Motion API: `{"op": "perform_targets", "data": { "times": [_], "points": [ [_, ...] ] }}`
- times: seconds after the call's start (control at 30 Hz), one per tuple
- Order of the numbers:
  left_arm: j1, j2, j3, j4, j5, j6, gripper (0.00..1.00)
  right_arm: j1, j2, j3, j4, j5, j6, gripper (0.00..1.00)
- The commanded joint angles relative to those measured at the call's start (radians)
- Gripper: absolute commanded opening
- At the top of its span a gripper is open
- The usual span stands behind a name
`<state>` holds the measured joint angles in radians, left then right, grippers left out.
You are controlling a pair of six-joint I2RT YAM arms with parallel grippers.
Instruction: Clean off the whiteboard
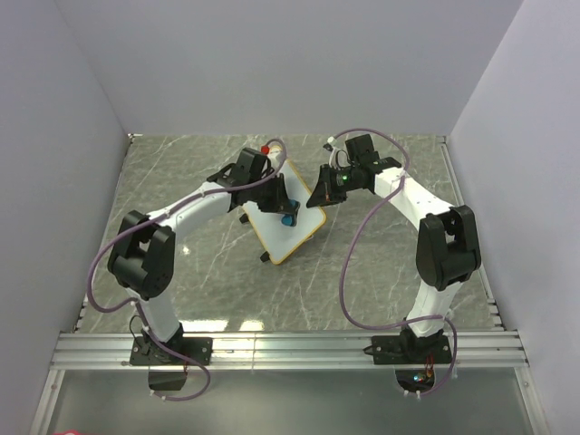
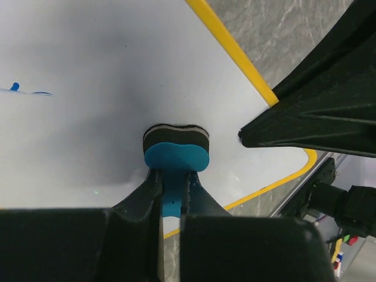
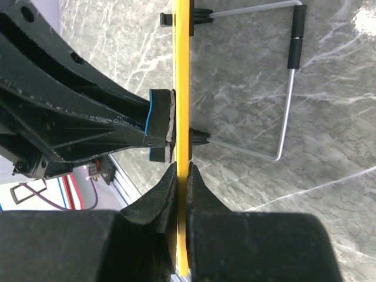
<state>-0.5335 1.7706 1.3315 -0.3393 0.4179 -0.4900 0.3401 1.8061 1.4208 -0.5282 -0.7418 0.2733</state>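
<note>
The whiteboard (image 1: 292, 237), white with a yellow frame, stands tilted at the table's middle. My left gripper (image 1: 281, 208) is shut on the blue eraser (image 1: 289, 217), whose dark felt pad presses flat on the board's face. In the left wrist view the eraser (image 2: 176, 147) sits on the white surface (image 2: 88, 76), in front of my left gripper (image 2: 171, 176). A small blue mark (image 2: 14, 87) shows at the far left. My right gripper (image 3: 183, 170) is shut on the board's yellow edge (image 3: 183, 70); from above, the right gripper (image 1: 317, 201) is at the board's right corner.
Behind the board a bent wire stand (image 3: 285, 88) with black feet rests on the grey marble table (image 1: 199, 272). A small red thing (image 1: 265, 148) shows by the left wrist. Aluminium rails (image 1: 290, 349) run along the near edge; walls close in three sides.
</note>
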Motion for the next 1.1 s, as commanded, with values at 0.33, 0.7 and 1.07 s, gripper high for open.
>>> {"op": "perform_targets", "data": {
  "times": [0.33, 0.7, 1.07],
  "points": [
    [0.24, 0.291, 0.262, 0.002, 0.004, -0.03, 0.0, 0.046, 0.013, 0.01, -0.05, -0.021, -0.043, 0.0],
    [0.267, 0.255, 0.16, 0.02, -0.008, 0.016, 0.0, 0.045, 0.028, 0.01, -0.056, -0.013, -0.048, 0.0],
    [0.066, 0.152, 0.077, 0.111, 0.094, -0.034, 0.0, 0.046, 0.058, 0.044, -0.056, -0.016, -0.045, 0.0]
  ]
}}
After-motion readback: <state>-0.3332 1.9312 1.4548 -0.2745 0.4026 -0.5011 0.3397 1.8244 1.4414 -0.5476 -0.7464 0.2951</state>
